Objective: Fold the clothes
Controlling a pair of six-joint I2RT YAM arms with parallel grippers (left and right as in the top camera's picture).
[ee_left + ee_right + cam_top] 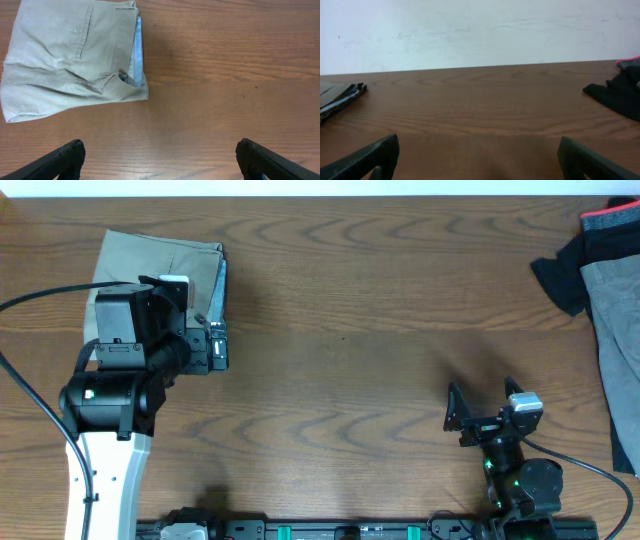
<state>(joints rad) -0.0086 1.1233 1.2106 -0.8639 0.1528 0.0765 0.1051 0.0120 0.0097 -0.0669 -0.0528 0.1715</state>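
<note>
The khaki shorts (70,60) lie as a compact folded bundle at the desk's (380,310) far left corner — the folding looks all but done. The left gripper (160,162) hangs near them, spread wide and empty; the right gripper (480,157), by the front right edge, likewise gapes on nothing. Next, I judge, only the puckered corner needs squaring. Overhead, the left arm hides much of the bundle; the grey garment (615,330) is cut off at the right edge.

Folded khaki shorts (70,55) on table (225,75)

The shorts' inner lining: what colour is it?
The lining is pale blue-white; the left wrist view shows it best.
</note>
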